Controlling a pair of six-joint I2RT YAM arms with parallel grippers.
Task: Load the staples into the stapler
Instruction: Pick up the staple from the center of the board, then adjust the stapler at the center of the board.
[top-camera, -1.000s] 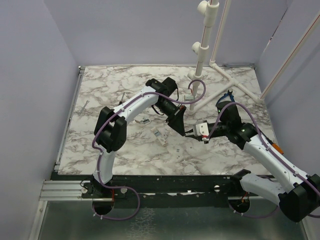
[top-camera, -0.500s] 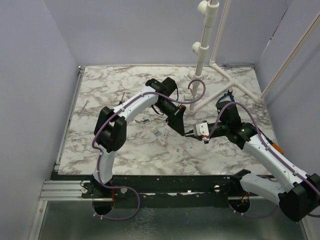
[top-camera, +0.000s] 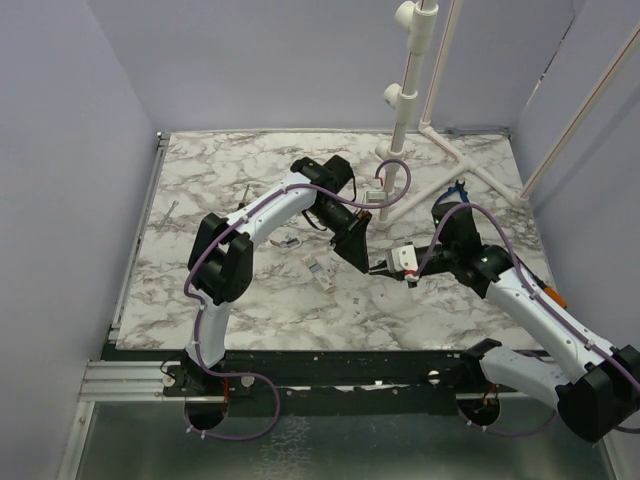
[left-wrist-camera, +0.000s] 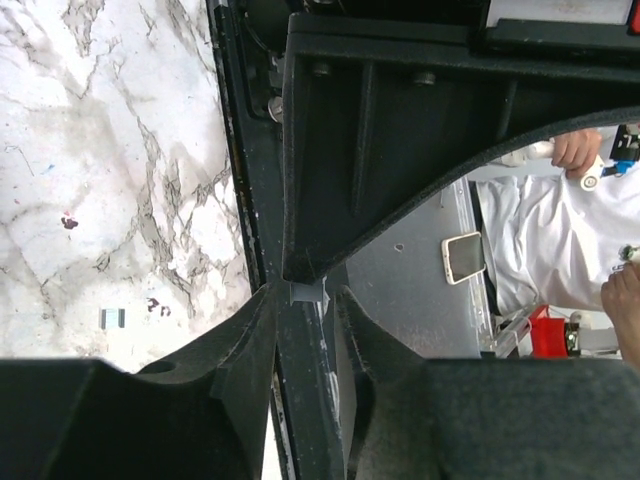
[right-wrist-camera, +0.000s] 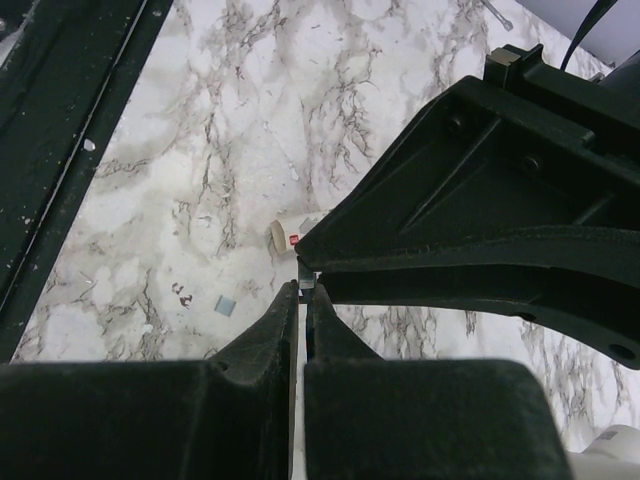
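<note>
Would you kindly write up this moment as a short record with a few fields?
Right gripper: shut on a thin silvery piece, apparently the staples
Left gripper: fingers parted, tips meeting the right gripper's
On marble table: white object with red mark; small grey square

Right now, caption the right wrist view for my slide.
Right gripper shut on a silvery sliver, apparently the staples, tip to tip with the left gripper above the marble table.
</note>
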